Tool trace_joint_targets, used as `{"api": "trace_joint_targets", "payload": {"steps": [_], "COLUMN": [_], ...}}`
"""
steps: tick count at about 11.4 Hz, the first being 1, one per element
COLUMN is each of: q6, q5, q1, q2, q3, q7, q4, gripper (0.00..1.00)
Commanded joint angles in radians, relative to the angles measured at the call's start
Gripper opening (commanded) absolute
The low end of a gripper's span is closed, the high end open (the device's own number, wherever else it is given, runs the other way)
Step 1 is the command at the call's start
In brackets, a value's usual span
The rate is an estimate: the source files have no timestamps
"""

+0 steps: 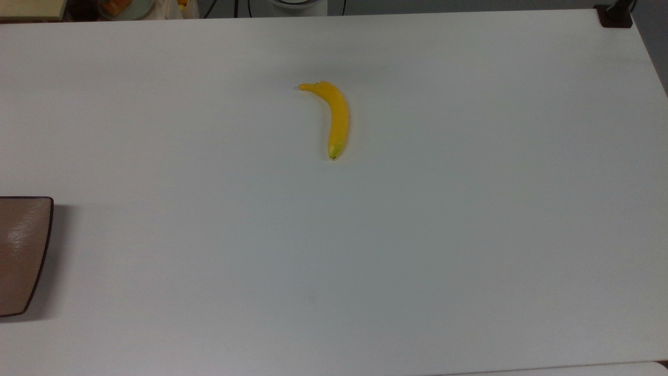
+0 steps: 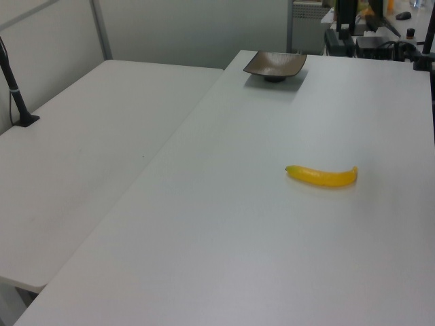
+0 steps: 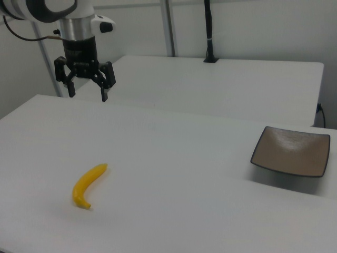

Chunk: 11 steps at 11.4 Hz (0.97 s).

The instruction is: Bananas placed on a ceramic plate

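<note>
Pincer [image 3: 87,95] above, beyond banana [image 3: 87,185]

A lab: plain white tables [image 2: 204,224], a robot arm [image 3: 73,31], equipment and cables behind.

- The banana [image 1: 337,119]: slim, curved, glossy yellow, lying flat on the white surface [image 1: 417,235], far of centre in the top view; greenish, dark-dotted tip toward the near edge, stem pointing to the top view's left.
- The ceramic plate [image 3: 291,151]: squarish, tan-brown, dark-rimmed, upright and empty, well apart from the banana at the top view's left edge.
</note>
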Motion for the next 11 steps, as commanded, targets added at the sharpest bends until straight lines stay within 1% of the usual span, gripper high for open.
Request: {"api": "trace_joint_targets", "payload": {"steps": [1,4,5,7,9,11], "q6": [0.054,0.132,0.152,0.203,0.255,0.384], "q5": [-0.013,-0.023,-0.032,-0.048,-0.06,-0.088], "q1": [0.075,0.159,0.181,0.225,0.238,0.244], "q2": [-0.02,0.037,0.048,0.098,0.143,0.16], "q3": [-0.007,-0.007,-0.007,-0.007,-0.006,0.009], "q7": [0.005,0.015,0.037,0.072,0.087,0.101], "q4": [-0.074,-0.097,-0.109,-0.132,-0.153,-0.253], "gripper": [1.0,1.0,1.0,1.0,1.0,1.0]}}
